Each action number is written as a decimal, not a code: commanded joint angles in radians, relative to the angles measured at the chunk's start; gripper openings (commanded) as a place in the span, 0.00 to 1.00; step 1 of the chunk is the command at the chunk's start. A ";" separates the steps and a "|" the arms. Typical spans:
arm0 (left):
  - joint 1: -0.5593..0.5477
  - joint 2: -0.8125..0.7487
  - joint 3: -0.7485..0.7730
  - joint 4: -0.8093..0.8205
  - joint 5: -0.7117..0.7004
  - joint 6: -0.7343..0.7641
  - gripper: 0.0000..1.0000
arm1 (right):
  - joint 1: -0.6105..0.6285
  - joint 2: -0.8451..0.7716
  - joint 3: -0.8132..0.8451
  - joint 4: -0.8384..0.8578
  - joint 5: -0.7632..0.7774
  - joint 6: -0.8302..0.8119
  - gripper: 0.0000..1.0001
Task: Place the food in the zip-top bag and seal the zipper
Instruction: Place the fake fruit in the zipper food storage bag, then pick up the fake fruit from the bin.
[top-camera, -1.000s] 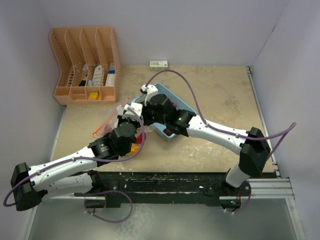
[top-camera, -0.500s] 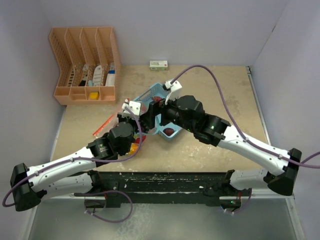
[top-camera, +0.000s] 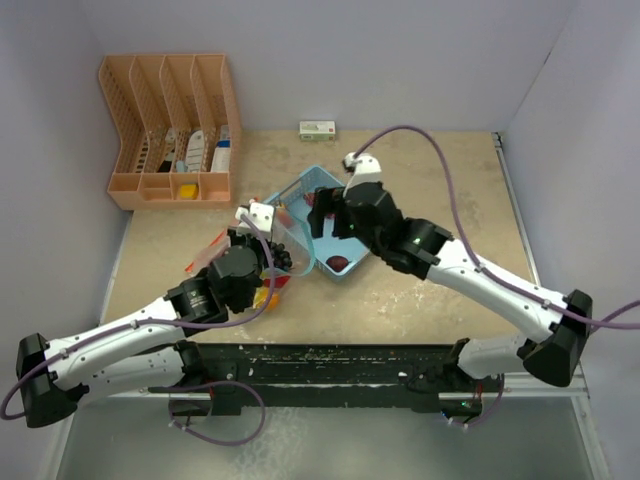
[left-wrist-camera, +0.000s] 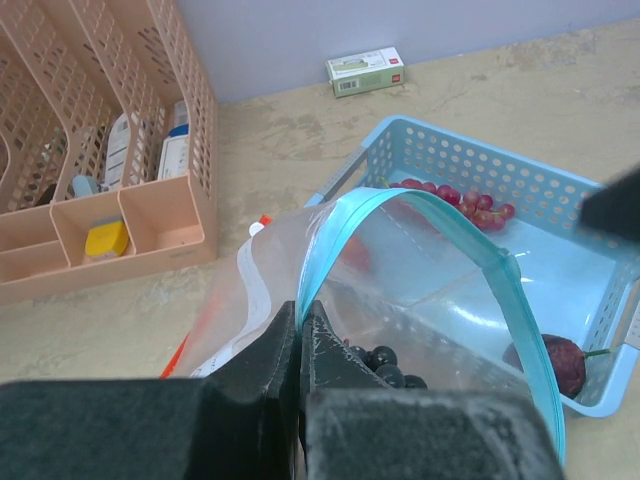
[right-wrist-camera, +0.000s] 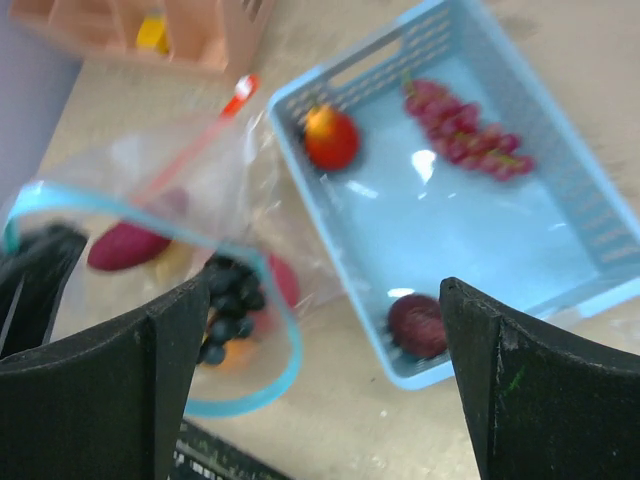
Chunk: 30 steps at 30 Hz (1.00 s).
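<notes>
My left gripper (left-wrist-camera: 300, 325) is shut on the blue zipper rim of the clear zip-top bag (left-wrist-camera: 400, 215) and holds its mouth open; in the top view it (top-camera: 268, 240) is left of the blue basket (top-camera: 290, 190). Dark purple grapes (left-wrist-camera: 385, 362) lie inside the bag, along with a maroon sweet potato (right-wrist-camera: 125, 245) and a red piece (right-wrist-camera: 285, 280). My right gripper (right-wrist-camera: 325, 400) is open and empty above the basket's near edge (top-camera: 322, 212). In the basket (right-wrist-camera: 590, 215) lie red grapes (right-wrist-camera: 465, 130), a red-orange fruit (right-wrist-camera: 330, 138) and a maroon ball (right-wrist-camera: 418, 325).
An orange slotted rack (top-camera: 170, 130) with white bottles and a yellow piece stands at the back left. A small green-and-white box (top-camera: 317, 128) lies against the back wall. Walls close in on the left, back and right.
My right arm swung away from the bag's mouth to the right and now hovers over the basket, open. My left gripper kept its hold on the bag's rim.
</notes>
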 joint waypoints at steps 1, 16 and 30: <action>0.005 -0.032 -0.023 0.009 -0.008 -0.045 0.00 | -0.129 -0.094 0.033 -0.028 0.053 0.034 0.97; 0.006 -0.153 -0.042 -0.011 -0.013 -0.030 0.00 | -0.185 0.357 0.180 -0.346 -0.129 -0.034 0.90; 0.006 -0.219 -0.055 -0.030 -0.021 -0.016 0.00 | -0.187 0.537 0.106 -0.288 -0.219 -0.027 0.90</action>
